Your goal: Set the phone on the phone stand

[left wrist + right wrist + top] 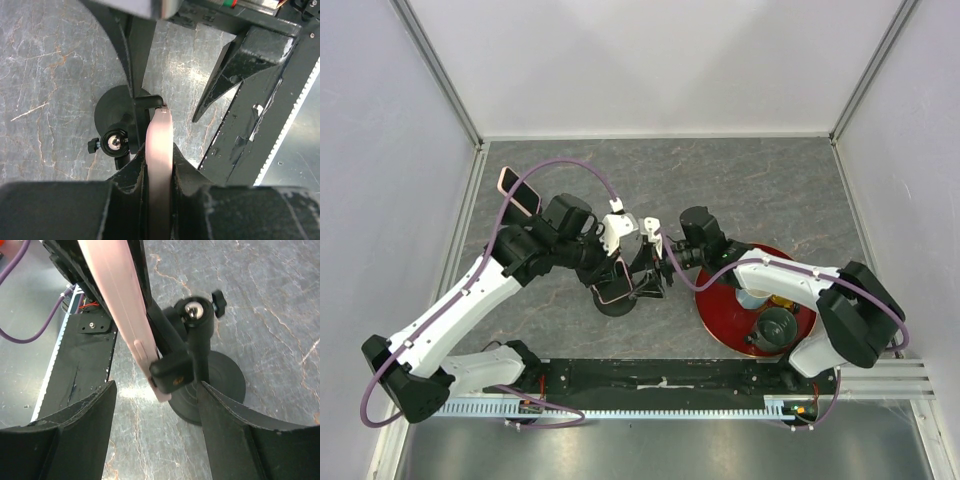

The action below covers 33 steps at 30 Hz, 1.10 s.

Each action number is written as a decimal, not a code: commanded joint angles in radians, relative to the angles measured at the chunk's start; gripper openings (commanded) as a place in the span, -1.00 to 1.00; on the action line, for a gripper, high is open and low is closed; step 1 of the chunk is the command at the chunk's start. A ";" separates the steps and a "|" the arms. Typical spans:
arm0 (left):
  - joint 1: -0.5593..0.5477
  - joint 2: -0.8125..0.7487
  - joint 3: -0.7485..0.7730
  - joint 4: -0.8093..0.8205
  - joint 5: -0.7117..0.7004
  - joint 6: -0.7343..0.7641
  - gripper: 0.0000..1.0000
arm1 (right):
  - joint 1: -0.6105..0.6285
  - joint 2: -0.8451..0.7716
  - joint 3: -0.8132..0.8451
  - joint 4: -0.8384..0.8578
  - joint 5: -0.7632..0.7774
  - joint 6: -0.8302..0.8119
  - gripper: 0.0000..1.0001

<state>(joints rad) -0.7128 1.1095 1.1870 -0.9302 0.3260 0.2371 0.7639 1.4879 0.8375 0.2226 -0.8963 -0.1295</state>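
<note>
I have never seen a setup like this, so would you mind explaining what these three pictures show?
Two robot arms stand at a grey table. One picture looks down from above; the other two come from cameras on each wrist. The left gripper is shut on a pink phone, resting its lower edge at the hook of a black phone stand. The right gripper is open around the stand. A second pink phone lies at the far left, and a red plate holding dishes sits on the right.
</note>
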 commanded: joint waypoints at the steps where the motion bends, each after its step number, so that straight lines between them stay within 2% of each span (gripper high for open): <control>1: -0.005 -0.023 0.017 0.079 0.097 0.080 -0.96 | 0.029 0.032 0.072 0.061 -0.056 -0.033 0.42; 6: -0.007 -0.020 0.017 0.080 0.107 0.088 -0.96 | 0.051 0.054 0.098 0.050 -0.059 -0.039 0.33; 9: -0.010 -0.022 0.011 0.080 0.108 0.090 -0.96 | 0.054 0.067 0.109 0.044 -0.064 -0.039 0.13; 10: -0.008 -0.023 0.010 0.083 0.105 0.090 -0.96 | 0.054 0.074 0.110 0.041 -0.064 -0.041 -0.06; 12: -0.010 -0.027 0.008 0.090 0.091 0.087 -0.96 | 0.054 0.077 0.107 0.037 -0.067 -0.044 -0.31; 13: -0.011 -0.031 0.006 0.091 0.081 0.082 -0.96 | 0.057 0.071 0.103 0.040 -0.066 -0.041 -0.60; 15: -0.014 -0.039 0.002 0.117 0.024 0.061 -0.96 | 0.055 0.061 0.071 0.092 -0.044 0.004 -1.00; 18: -0.031 -0.065 -0.029 0.174 -0.148 0.022 -0.96 | 0.067 0.038 -0.016 0.263 0.127 0.181 -1.00; 19: -0.052 -0.072 -0.058 0.220 -0.248 0.022 -0.96 | 0.092 0.016 -0.038 0.296 0.196 0.221 -1.00; 20: -0.062 -0.076 -0.070 0.237 -0.296 0.013 -0.96 | 0.110 -0.004 -0.069 0.381 0.374 0.253 -1.00; 21: -0.068 -0.073 -0.081 0.244 -0.320 0.021 -0.96 | 0.130 -0.032 -0.156 0.443 0.461 0.336 -1.00; 23: -0.088 -0.060 -0.082 0.252 -0.399 0.024 -0.96 | 0.181 -0.095 -0.222 0.567 0.650 0.395 -1.00; 26: -0.103 -0.040 -0.090 0.274 -0.464 0.025 -0.96 | 0.255 -0.172 -0.288 0.583 0.863 0.410 -1.00; 33: -0.109 -0.043 -0.115 0.366 -0.484 -0.027 -0.96 | 0.373 -0.250 -0.319 0.560 1.036 0.386 -1.00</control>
<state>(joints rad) -0.8528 1.0496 1.0882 -0.7788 0.1486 0.2775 1.0580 1.3087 0.5137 0.6697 -0.0368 0.1932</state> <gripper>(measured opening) 0.192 0.391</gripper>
